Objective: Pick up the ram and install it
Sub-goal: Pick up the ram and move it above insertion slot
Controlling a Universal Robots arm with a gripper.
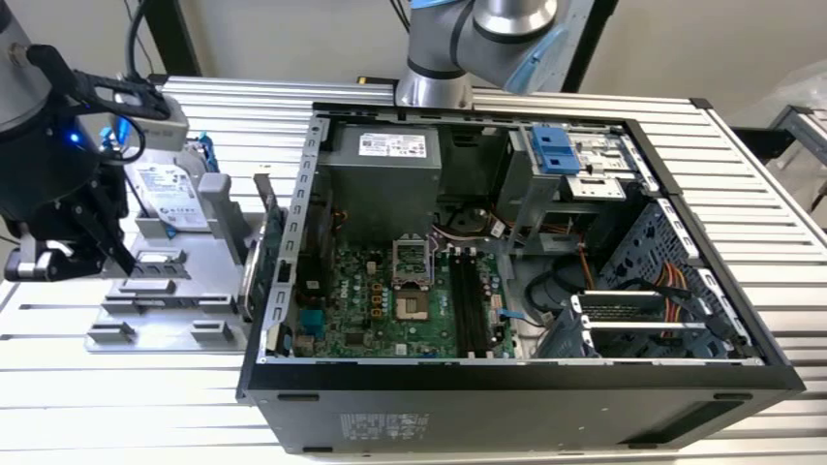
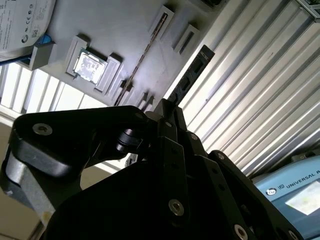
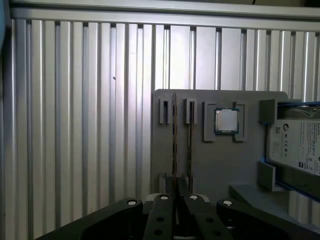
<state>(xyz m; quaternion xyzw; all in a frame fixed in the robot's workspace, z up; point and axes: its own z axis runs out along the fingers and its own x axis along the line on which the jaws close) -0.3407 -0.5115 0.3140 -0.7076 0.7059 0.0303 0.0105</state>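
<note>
The ram (image 3: 174,140) is a thin stick seen edge-on over the grey fixture tray (image 3: 220,165). In the second wrist view its dark face (image 2: 192,70) runs out from the fingertips past the tray's edge. My gripper (image 3: 176,187) has its fingers pressed close on the stick's near end and looks shut on it; the same gripper (image 2: 167,107) appears in the second wrist view. In the exterior view the gripper (image 1: 119,260) hangs over the tray (image 1: 155,325) at the exterior view's left.
Another thin stick (image 3: 189,145) stands in a slot beside the held one. A square silver processor chip (image 3: 226,121) and a hard drive (image 3: 297,145) share the tray. The open computer case (image 1: 517,387) lies in the middle, with long black memory slots (image 1: 468,300) on its motherboard.
</note>
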